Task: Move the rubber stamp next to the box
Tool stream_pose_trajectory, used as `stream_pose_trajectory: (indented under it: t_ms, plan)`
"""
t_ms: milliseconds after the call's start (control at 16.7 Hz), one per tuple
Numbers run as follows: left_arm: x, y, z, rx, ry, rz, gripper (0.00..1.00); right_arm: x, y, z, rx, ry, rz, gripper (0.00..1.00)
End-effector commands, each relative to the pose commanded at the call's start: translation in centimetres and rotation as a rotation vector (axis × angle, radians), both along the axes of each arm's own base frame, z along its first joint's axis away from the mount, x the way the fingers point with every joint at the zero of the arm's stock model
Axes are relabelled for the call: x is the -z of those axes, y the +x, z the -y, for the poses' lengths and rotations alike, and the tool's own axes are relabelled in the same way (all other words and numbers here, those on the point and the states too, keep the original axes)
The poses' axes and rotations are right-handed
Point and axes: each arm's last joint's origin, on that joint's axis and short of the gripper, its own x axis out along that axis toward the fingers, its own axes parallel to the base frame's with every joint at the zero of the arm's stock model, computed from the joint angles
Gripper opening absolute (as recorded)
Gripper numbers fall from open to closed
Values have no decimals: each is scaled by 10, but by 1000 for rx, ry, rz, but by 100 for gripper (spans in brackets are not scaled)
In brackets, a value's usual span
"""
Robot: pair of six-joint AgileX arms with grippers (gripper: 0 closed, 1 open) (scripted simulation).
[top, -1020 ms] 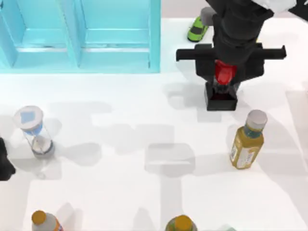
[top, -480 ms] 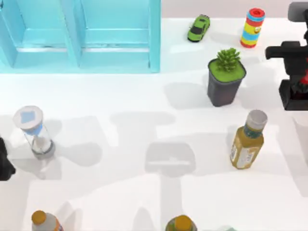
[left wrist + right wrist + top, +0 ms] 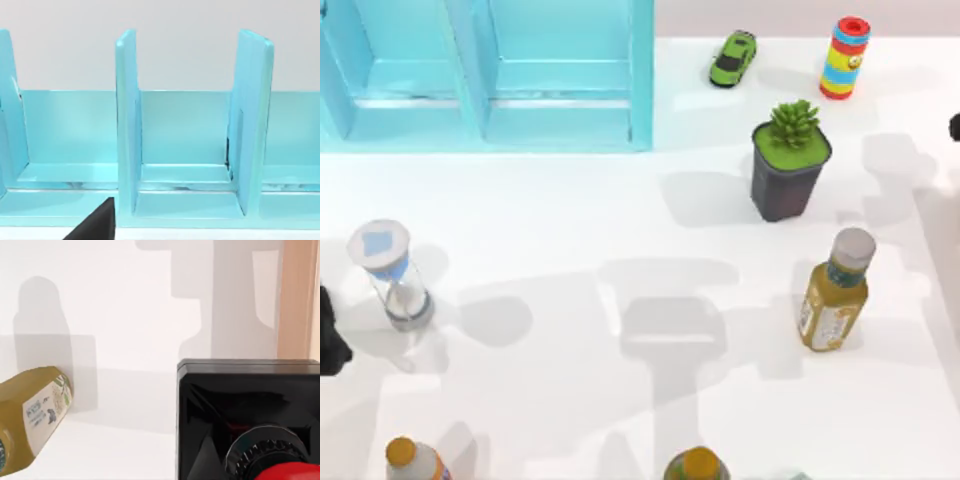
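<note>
Under my right gripper, the rubber stamp [image 3: 250, 410] sits close below the wrist, knob axis pointing up at the camera. The gripper is clamping it. My right arm [image 3: 955, 127] is at the table's 3 o'clock edge, so the box [image 3: 560, 130] lies far off toward 10 o'clock. This arm is plainly the farther one. My left arm [image 3: 326, 345] idles at 9 o'clock. I count one stamp, one box, three bottles, one hourglass [image 3: 390, 275].
</note>
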Motion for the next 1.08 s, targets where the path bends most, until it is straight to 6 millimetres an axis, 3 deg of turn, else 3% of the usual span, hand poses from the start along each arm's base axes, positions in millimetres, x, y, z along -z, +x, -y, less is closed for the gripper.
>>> stream_pose_trajectory:
  t_ms: [180,600,840,1080]
  plan:
    - [0,0,0,0,0,0,100,6,1,-1,-1,-2,-6,0]
    - [0,0,0,0,0,0,100,60,9,-1,0,0,6,0]
    - [0,0,0,0,0,0,100,64,9,-1,0,0,0,0]
    - [0,0,0,0,0,0,100,64,9,-1,0,0,0,30]
